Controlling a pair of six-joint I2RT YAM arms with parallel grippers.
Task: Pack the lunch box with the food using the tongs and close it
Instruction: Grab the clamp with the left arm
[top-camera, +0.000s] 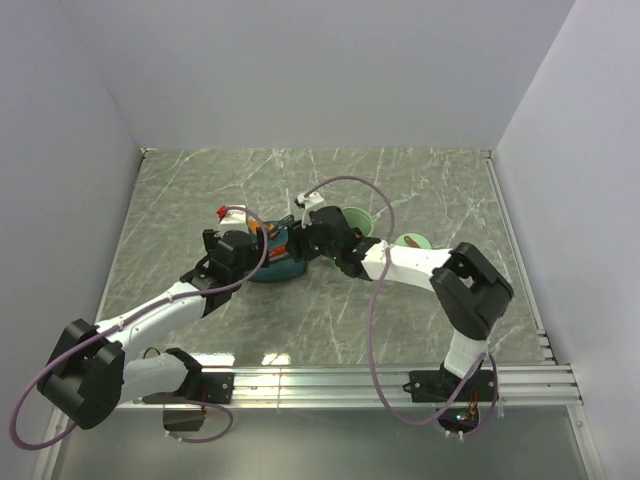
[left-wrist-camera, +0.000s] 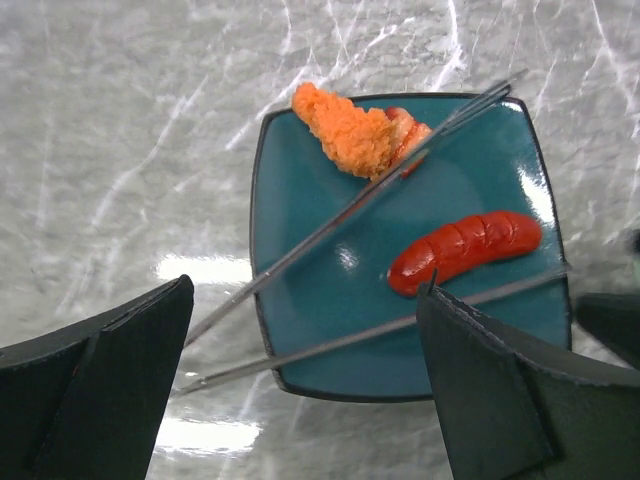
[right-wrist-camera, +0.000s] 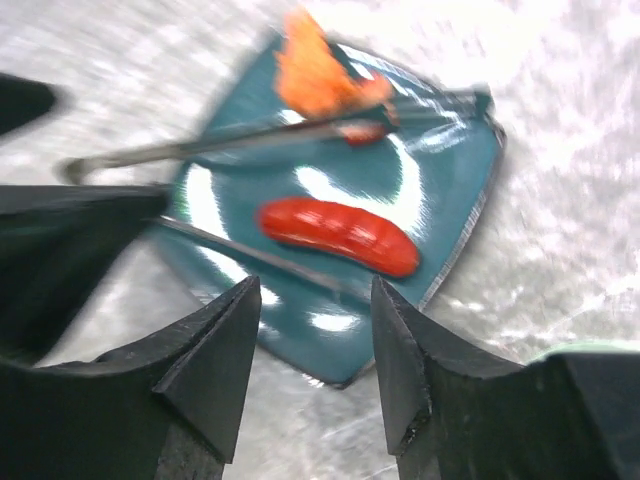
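My left gripper (left-wrist-camera: 305, 292) hangs wide open and empty over the left edge of the plate (left-wrist-camera: 480, 180), mid-table. The tongs (left-wrist-camera: 340, 215) lie across the plate, ungripped, with an orange piece (left-wrist-camera: 345, 130) and a sausage (left-wrist-camera: 465, 250) beside them. My right gripper (right-wrist-camera: 315, 300) hovers over the plate's right side, jaws parted around nothing. The lunch box (top-camera: 358, 220) stands uncovered just right of the plate, its lid (top-camera: 410, 242) further right.

I judge we're at picking up the tongs, with no food packed yet. Next I need one gripper squarely closed on the handles.

The table (top-camera: 420, 190) is grey-green marble, boxed in by plain white walls (top-camera: 300, 70).
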